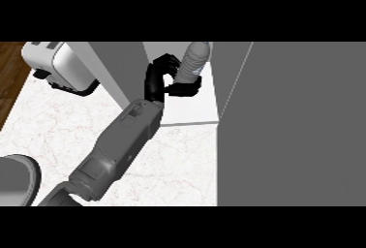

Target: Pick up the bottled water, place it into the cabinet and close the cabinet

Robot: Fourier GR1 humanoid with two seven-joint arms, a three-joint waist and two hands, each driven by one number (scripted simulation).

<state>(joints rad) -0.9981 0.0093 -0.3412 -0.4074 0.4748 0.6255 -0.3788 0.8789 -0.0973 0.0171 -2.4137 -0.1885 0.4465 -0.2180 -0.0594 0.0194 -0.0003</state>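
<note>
The left hand (159,80), fingers curled round the bottled water (193,62), has it inside the open cabinet (187,109); releasing and closing the door (293,121) remain.

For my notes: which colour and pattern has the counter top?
White marble with faint pinkish veins, seen in the head view: counter top.

White marble counter (178,164): toaster (57,65) at far left, cabinet (286,126) at right, grey round object (16,179) near-left edge.
</note>
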